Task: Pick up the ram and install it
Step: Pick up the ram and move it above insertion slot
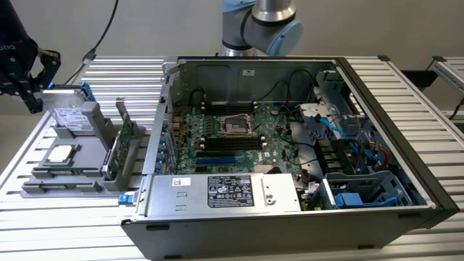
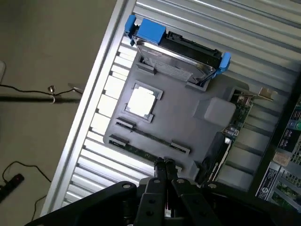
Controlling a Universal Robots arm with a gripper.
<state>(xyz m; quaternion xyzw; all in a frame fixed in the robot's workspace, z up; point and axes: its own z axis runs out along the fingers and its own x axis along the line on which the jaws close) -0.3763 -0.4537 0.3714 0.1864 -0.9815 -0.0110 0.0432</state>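
Observation:
The ram (image 2: 140, 151) is a thin green stick standing on edge in a long slot along one side of the grey holder tray (image 2: 183, 127). My gripper (image 2: 163, 165) hovers above that side of the tray with its fingertips pressed together and nothing between them. In the exterior view the gripper (image 1: 32, 103) hangs high at the far left, above and beyond the tray (image 1: 43, 187), apart from everything on it. At the exterior view's right the open computer case (image 1: 406, 163) shows its green motherboard (image 1: 250, 157) with black memory slots (image 1: 232, 142).
The tray also holds a silver drive with blue clips (image 2: 178, 59), a small square chip (image 2: 141, 102) and a taller green card with a metal bracket (image 1: 119, 144). A power supply (image 1: 225, 193) and blue cables (image 1: 340, 128) crowd the case. Everything rests on a ribbed aluminium table (image 1: 73, 228).

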